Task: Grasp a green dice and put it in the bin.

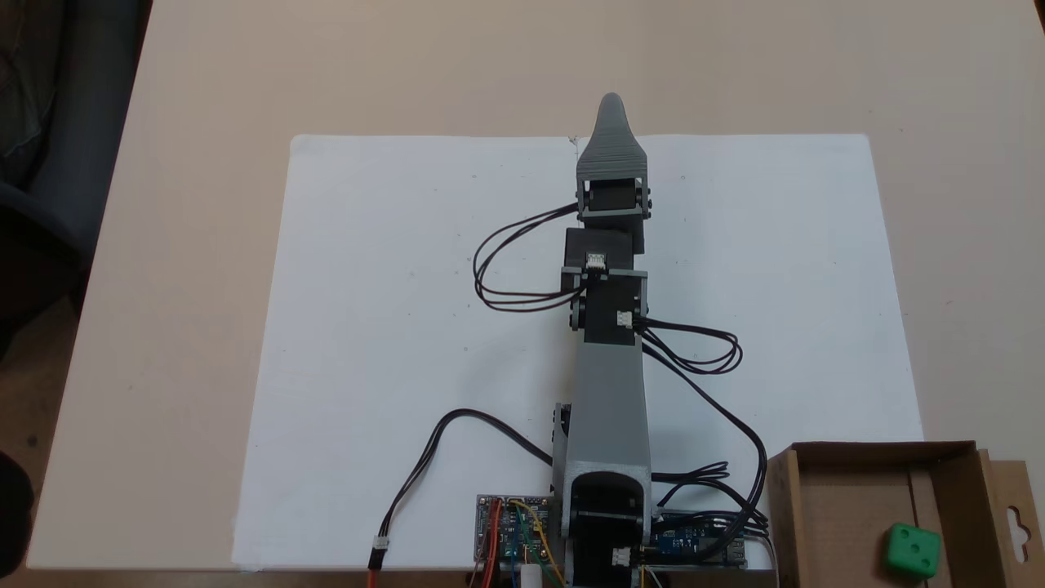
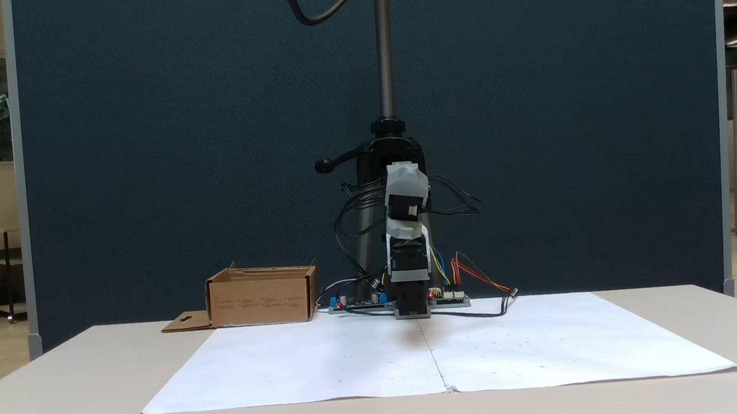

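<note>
Tool (image 1: pixel 611 110): stretched out along the arm toward the far edge of the white sheet (image 1: pixel 392 327), tip over the sheet's far border in the top-down fixed view. Only one grey jaw shows, the other hidden beneath it, so you can't tell whether it is apart or together. Nothing visible in it.

Arm: straight down the sheet's middle, base and boards at the near edge.

Dice (image 1: pixel 912 551): already inside the bin (image 1: pixel 865 453), toward its near right part, resting on the floor. Bin sits at the near right corner of the counter (image 1: pixel 196 82) in that view, just beside the sheet; in the front-on fixed view it stands left of the arm (image 2: pixel 258 298), flap flat on the counter.

Judgement: placing looks done. What's left is parking.

- Fold the arm back slowly, straight along its own line.
- Keep clear of the bin; don't swing right over it in the top-down view.
- Watch the loose cables by the elbow for snags.
</note>
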{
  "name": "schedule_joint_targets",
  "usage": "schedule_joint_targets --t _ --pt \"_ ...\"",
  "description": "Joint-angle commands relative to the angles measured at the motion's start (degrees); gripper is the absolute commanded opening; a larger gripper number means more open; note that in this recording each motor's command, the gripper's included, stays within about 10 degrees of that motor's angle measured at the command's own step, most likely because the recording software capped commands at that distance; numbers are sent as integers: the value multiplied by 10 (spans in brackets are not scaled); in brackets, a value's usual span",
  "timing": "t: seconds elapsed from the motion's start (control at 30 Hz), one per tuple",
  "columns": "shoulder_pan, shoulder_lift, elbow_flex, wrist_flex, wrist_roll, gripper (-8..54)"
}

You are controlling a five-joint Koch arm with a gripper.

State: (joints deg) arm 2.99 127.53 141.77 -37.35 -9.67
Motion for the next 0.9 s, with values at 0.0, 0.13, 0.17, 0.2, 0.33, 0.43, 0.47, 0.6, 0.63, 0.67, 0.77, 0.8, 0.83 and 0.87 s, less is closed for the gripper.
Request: schedule_joint_targets --t 0.0,0.13,0.17,0.2,0.33,0.43,0.47,0.6,0.63,0.67,0.77,0.8,0.83,0.87 --pt "1 31 4 -96 6 415" --pt "-11 72 65 -169 6 415" --pt "-12 75 82 -188 6 415" --pt "-12 80 97 -208 6 415" --pt "-12 83 151 -277 6 415" --pt "-12 84 193 -330 5 415" --pt "-12 84 207 -350 5 415" --pt "-12 84 262 -418 6 416" --pt "-13 83 275 -438 6 416" --pt "-13 83 287 -453 6 417" --pt "-13 83 327 -504 7 417" --pt "-13 84 339 -522 7 417" --pt "-13 84 347 -538 7 417" --pt "-13 84 354 -553 7 417"
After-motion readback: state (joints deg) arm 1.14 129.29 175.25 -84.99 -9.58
